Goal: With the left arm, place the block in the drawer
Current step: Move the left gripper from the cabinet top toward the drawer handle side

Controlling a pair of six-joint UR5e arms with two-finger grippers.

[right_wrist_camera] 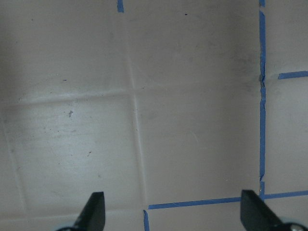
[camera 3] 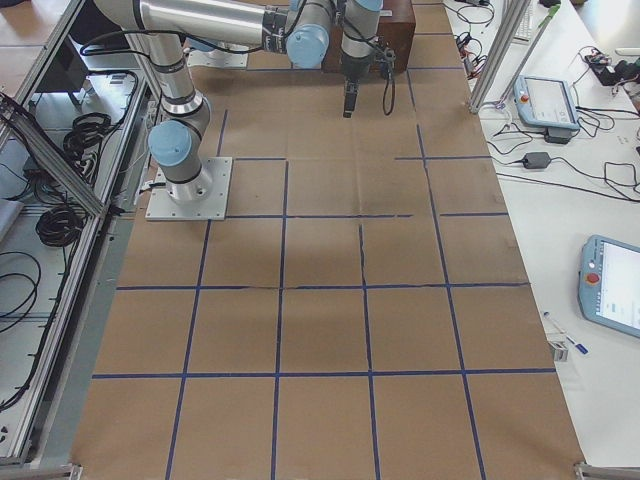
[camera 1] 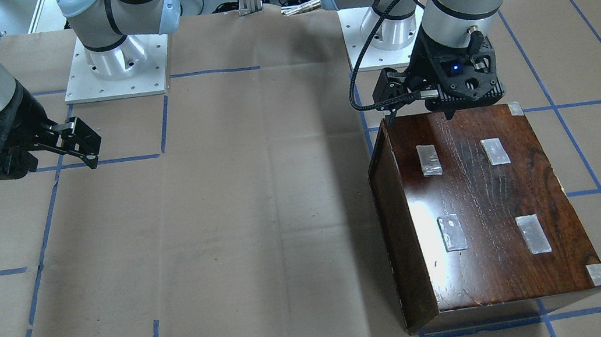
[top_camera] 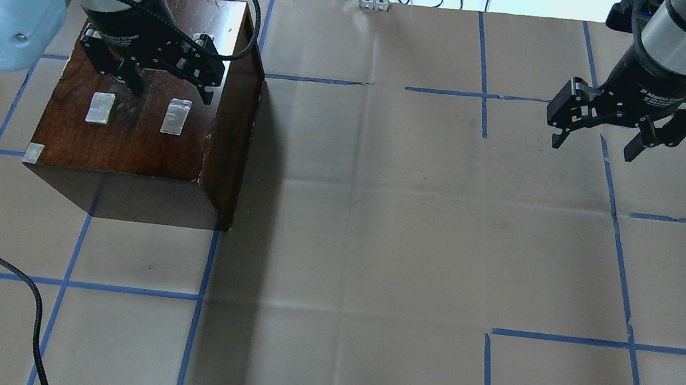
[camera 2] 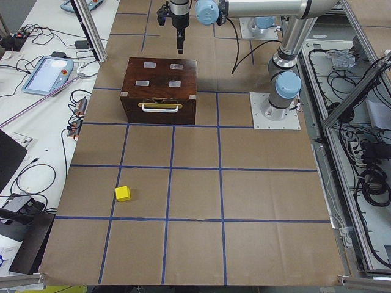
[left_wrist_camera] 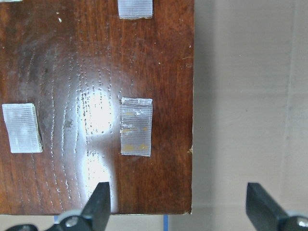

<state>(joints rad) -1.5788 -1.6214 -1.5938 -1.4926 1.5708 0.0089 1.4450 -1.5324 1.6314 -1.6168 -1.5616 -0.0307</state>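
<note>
The left gripper [top_camera: 170, 87] is held above the top of the dark box [top_camera: 143, 131], near one edge, with its fingers set apart. The drawer [camera 2: 160, 113] is seen shut in the box. The block [camera 2: 123, 193] is found on the paper-covered table [top_camera: 379, 224], on the drawer-front side and well apart from the box. The right gripper [top_camera: 593, 146] is held over the table, its fingers likewise spread.

Overhead and front cameras face each other across the box [camera 1: 483, 213]; side cameras look lengthwise; wrist cameras point down.
</note>
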